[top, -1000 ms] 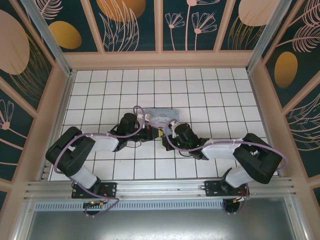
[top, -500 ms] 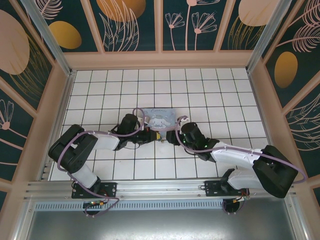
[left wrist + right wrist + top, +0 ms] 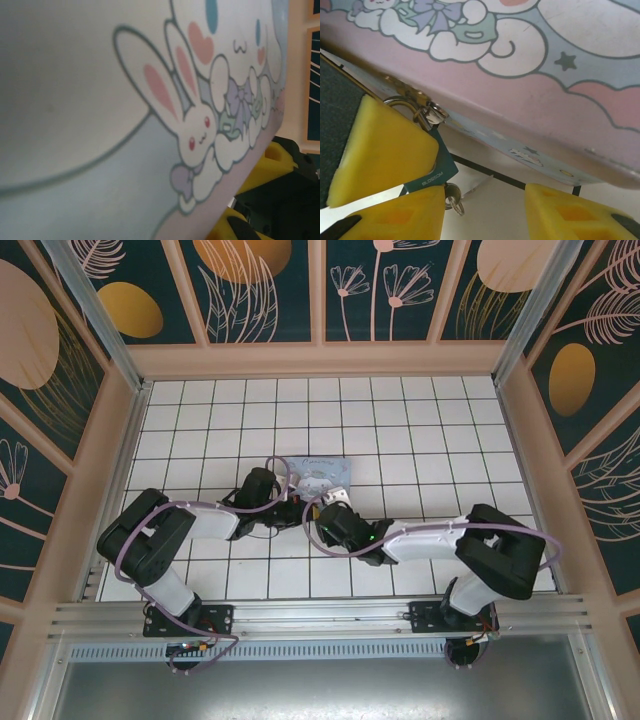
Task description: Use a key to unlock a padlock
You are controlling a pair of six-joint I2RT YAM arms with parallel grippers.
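Observation:
In the right wrist view the dark-blue padlock (image 3: 434, 172) hangs by its silvery shackle (image 3: 400, 102) from the hasp of the pastel cartoon-print box (image 3: 520, 90). The key (image 3: 452, 193) sits in the padlock's underside with its small ring dangling. A yellow finger (image 3: 380, 150) of my left gripper (image 3: 298, 508) presses over the padlock's body; that gripper is shut on it. My right gripper (image 3: 485, 220) is open. Its left fingertip is right beside the key and its right fingertip stands well away.
The box (image 3: 318, 476) lies on the white tiled floor (image 3: 420, 440), and both arms meet at its near edge. Its printed lid (image 3: 100, 100) is pressed close to the left wrist camera. Wooden walls (image 3: 320, 360) enclose the floor.
My right gripper has opened and let go of the key. Its wrist has swung left and its elbow has drawn back in. The left gripper has stayed shut in place.

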